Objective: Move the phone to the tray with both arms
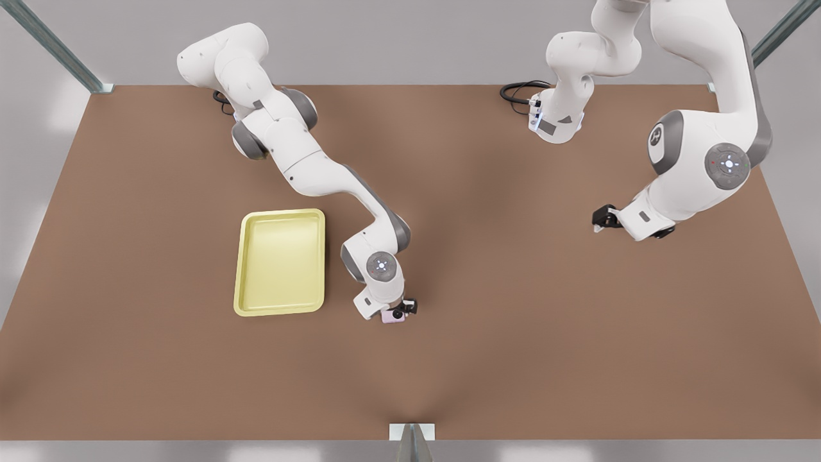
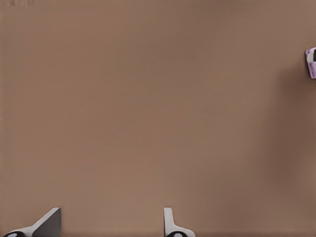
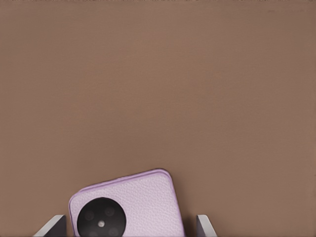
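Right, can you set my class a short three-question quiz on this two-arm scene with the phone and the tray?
1. True or false: the phone already lies in the tray.
2. The open left claw hangs over: A. bare table; B. the tray; C. the phone.
3. Fill in: in the front view, the right claw, open astride the phone, is on the tray's ____ side.

Key: 1 false; 2 A; 3 right.
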Motion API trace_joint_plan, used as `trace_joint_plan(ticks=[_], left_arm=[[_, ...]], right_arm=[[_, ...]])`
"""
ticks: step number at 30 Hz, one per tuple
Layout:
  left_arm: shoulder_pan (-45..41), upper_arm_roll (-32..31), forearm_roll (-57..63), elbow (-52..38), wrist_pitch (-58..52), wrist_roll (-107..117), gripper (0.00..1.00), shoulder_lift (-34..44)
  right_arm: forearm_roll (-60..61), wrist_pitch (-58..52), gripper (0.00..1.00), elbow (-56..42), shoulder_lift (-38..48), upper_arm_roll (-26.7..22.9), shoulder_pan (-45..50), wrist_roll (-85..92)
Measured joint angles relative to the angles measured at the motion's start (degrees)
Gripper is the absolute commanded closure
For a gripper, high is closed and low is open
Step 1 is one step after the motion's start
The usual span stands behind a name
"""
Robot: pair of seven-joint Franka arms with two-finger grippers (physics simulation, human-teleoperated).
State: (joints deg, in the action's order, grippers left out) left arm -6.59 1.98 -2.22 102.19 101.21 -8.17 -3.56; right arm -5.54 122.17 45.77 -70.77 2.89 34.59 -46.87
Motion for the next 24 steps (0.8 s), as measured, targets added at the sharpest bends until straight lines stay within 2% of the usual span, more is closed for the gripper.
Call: trace_joint_plan(ticks=[8, 12, 20, 24], left_arm=[[0.45, 0.38, 0.22, 0.0, 0.07, -0.34, 0.0, -0.01], [0.28, 0.45, 0.59, 0.05, 0.07, -0.46, 0.0, -0.06], [0.08, 0.47, 1.55, 0.05, 0.09, -0.63, 0.0, -0.09], [0.17, 0.47, 1.68, 0.0, 0.08, -0.69, 0.0, -0.09]], right_arm=[[-0.5, 0.72, 0.03, 0.04, -0.69, -0.34, -0.13, 2.01], [-0.47, 1.03, 0.16, 0.03, -0.7, -0.42, -0.14, 2.94], [-0.45, -0.33, 0.16, -0.11, 0.39, -0.28, -0.67, 4.34], [-0.33, -3.61, 0.14, 1.76, 6.92, -0.23, -3.76, 5.56]])
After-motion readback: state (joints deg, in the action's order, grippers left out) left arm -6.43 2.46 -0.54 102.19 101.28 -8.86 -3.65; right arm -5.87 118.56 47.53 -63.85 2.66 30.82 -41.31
